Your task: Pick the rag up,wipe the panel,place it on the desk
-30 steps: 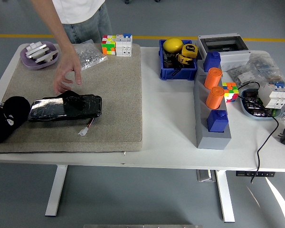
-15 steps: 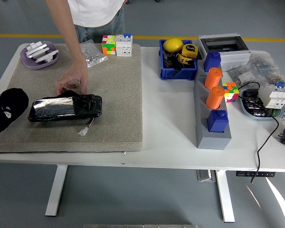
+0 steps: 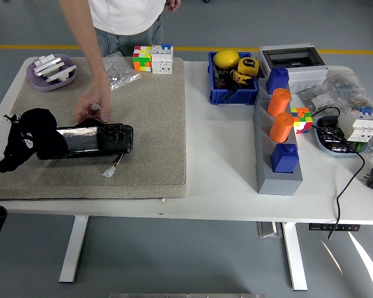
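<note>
Since half a second ago the black rag (image 3: 34,138) has slid right onto the left end of the panel (image 3: 87,141); the person's hand (image 3: 92,107) has barely shifted and rests fingertips-down at the panel's far edge, seemingly steadying it. My left hand (image 3: 0,146) comes in at the left edge and is mostly hidden under the rag; I cannot tell how its fingers sit. Right arm not in view.

Step in hand, as I judge it: the wiping stroke. The panel, dark and glossy, lies on the beige mat (image 3: 149,124) with a small white connector (image 3: 109,172) trailing at its near side. I would sweep rightward along its length with light, flat pressure, staying clear of the person's fingers and of the connector lead.

Containers, largest first: grey open box (image 3: 292,59) far right, contents unclear; blue bin (image 3: 230,96) with a yellow ball and tape measure; purple dish (image 3: 37,79) with white parts, far left; small tray (image 3: 326,146) of electrical bits, right.
</note>
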Motion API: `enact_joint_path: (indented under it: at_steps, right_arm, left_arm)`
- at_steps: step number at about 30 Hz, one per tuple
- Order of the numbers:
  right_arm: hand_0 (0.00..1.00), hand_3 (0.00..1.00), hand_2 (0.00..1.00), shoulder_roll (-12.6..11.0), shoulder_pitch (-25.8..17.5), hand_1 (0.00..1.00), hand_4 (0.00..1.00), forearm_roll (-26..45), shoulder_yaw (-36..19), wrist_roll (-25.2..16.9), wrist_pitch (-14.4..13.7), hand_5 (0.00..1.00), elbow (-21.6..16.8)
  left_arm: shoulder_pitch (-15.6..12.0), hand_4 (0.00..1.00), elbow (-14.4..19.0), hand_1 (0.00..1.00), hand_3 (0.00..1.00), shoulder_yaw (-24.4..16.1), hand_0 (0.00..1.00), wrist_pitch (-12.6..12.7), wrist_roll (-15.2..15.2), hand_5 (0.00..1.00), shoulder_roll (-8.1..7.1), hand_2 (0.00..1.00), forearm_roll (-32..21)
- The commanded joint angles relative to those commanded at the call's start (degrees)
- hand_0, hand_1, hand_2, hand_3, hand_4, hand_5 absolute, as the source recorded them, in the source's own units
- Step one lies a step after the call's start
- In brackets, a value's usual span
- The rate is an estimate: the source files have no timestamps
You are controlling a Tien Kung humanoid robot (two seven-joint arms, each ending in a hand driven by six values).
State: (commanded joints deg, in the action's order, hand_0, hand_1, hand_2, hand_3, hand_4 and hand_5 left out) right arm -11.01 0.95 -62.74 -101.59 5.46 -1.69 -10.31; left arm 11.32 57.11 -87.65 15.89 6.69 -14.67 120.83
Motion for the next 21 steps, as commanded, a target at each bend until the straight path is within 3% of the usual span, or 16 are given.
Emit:
enact_joint_path:
  at_steps: [14, 21]
  right_arm:
    - [0.766, 0.584, 0.677, -0.2, -0.1, 0.648, 0.998, 0.2, 0.4, 0.0, 0.1, 0.489, 0.0]
    - [0.766, 0.584, 0.677, -0.4, -0.1, 0.648, 0.998, -0.1, 0.1, -0.1, 0.2, 0.491, 0.0]
  left_arm:
    - [-0.2, 0.002, 3.3, 0.239, 0.488, 5.1, 0.252, 0.5, 0.0, 0.002, 1.13, 0.769, -0.4]
    - [0.7, 0.002, 3.4, 0.240, 0.489, 8.9, 0.251, 0.2, -0.2, 0.002, 1.65, 0.763, -0.3]
